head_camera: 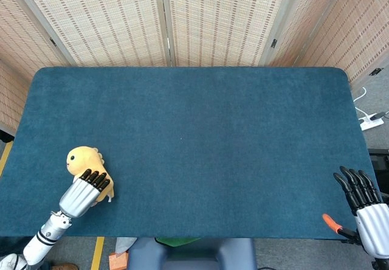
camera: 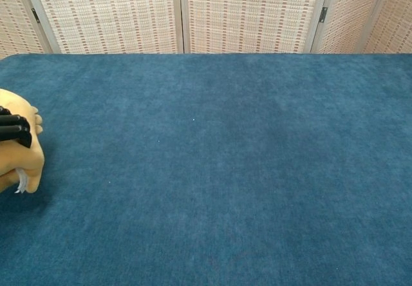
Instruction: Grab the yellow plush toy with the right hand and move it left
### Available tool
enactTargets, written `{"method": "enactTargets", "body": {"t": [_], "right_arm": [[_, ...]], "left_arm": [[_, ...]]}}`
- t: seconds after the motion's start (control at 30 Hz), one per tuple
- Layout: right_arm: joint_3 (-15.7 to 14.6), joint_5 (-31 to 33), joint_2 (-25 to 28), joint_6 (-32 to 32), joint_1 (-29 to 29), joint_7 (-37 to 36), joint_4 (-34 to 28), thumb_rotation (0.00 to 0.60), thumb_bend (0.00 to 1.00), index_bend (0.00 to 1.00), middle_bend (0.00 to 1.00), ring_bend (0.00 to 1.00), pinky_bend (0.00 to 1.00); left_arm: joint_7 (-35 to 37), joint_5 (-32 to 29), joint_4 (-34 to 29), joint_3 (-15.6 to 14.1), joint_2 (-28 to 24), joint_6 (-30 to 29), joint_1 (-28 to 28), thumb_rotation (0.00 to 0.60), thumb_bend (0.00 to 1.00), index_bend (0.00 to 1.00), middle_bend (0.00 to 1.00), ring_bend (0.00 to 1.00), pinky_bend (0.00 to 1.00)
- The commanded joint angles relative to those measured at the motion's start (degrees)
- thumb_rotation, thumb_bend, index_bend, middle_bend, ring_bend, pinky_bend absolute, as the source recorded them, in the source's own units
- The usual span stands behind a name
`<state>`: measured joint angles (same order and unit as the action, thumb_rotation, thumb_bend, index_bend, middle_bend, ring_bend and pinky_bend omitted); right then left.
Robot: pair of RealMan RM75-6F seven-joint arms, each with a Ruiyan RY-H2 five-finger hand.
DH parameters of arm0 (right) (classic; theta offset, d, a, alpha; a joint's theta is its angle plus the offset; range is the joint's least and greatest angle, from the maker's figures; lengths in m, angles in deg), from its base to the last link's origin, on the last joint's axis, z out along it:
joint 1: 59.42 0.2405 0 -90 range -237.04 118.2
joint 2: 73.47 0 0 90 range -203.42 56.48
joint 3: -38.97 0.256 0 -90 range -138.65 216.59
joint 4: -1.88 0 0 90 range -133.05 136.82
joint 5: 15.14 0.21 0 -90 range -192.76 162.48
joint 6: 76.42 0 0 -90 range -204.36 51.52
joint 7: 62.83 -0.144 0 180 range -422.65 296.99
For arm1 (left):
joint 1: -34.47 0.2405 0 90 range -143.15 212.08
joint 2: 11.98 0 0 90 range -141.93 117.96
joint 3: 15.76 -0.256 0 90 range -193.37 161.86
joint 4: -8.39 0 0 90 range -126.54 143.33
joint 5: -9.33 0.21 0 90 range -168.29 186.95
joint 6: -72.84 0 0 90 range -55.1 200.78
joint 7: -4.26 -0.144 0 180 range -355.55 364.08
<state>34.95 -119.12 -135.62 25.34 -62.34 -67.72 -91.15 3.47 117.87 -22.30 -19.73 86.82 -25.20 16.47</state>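
Note:
The yellow plush toy (head_camera: 81, 158) lies near the table's front left corner, head pointing to the back. My left hand (head_camera: 86, 193) lies over its lower body and grips it, dark fingers curled around the plush. In the chest view only the toy's side (camera: 24, 158) and the left hand's fingertips (camera: 14, 129) show at the left edge. My right hand (head_camera: 363, 200) hovers past the table's front right corner, fingers spread, holding nothing.
The blue felt table (head_camera: 200, 130) fills both views. The orange tip of the right hand's thumb is at the front right edge. A white power strip (head_camera: 371, 122) lies on the floor to the right. Woven screens stand behind.

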Motion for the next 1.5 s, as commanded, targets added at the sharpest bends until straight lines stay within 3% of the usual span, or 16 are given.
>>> {"method": "enactTargets", "body": {"t": [0.03,0.17,0.4,0.47,0.5,0.57,0.67,0.97,1.33,1.5], "right_arm": [[-0.1,0.0,-0.4,-0.9,0.2,0.7,-0.4,0.600,0.14,0.00,0.00,0.00,0.00],[-0.4,-0.6,-1.0,-2.1,0.5,2.0,-0.9,0.600,0.14,0.00,0.00,0.00,0.00],[-0.8,-1.7,-1.7,-2.8,0.4,3.1,-1.1,0.600,0.15,0.00,0.00,0.00,0.00],[-0.9,-2.0,-1.7,-2.7,0.3,3.2,-1.0,0.600,0.15,0.00,0.00,0.00,0.00],[-1.0,-2.3,-1.7,-2.5,0.2,3.1,-1.0,0.600,0.16,0.00,0.00,0.00,0.00],[-1.0,-2.6,-1.7,-2.1,0.0,3.2,-0.9,0.600,0.16,0.00,0.00,0.00,0.00],[-1.1,-3.0,-1.7,-1.6,-0.2,2.9,-0.8,0.600,0.16,0.00,0.00,0.00,0.00],[-0.9,-3.5,-1.6,-0.8,-0.6,2.6,-0.6,0.600,0.17,0.00,0.00,0.00,0.00],[-1.6,-5.2,-0.7,-0.1,-0.7,0.5,-0.2,0.600,0.17,0.00,0.00,0.00,0.00],[-1.3,-5.4,-0.7,1.2,-1.4,1.1,0.5,0.600,0.17,0.00,0.00,0.00,0.00]], "left_arm": [[3.9,-1.0,4.9,-1.3,2.2,-0.7,1.5,0.600,0.55,0.73,0.83,0.72,0.89],[5.2,-1.1,8.6,-1.8,5.0,-1.4,1.3,0.600,0.48,0.57,0.71,0.64,0.74],[6.6,-3.9,10.5,-0.5,10.1,-0.6,0.1,0.600,0.42,0.24,0.51,0.47,0.60],[7.4,-4.8,9.4,-0.3,10.3,0.9,0.0,0.600,0.37,0.05,0.33,0.30,0.49],[8.0,-5.3,8.3,-0.2,10.2,1.6,-0.2,0.600,0.36,0.01,0.24,0.23,0.44],[8.6,-6.1,6.3,0.1,9.7,2.2,-0.3,0.600,0.33,0.00,0.09,0.11,0.35],[8.3,-6.8,2.8,0.0,8.2,3.2,-0.3,0.600,0.29,0.00,0.00,0.02,0.29],[9.2,-5.8,-14.6,-3.8,-0.5,5.5,0.9,0.600,0.23,0.00,0.00,0.00,0.21],[1.1,-1.9,-39.6,-8.5,-16.1,-3.2,6.9,0.600,0.23,0.00,0.00,0.00,0.20],[-0.2,-7.3,-48.0,-9.2,-24.6,-7.0,13.0,0.600,0.23,0.00,0.00,0.00,0.17]]}}
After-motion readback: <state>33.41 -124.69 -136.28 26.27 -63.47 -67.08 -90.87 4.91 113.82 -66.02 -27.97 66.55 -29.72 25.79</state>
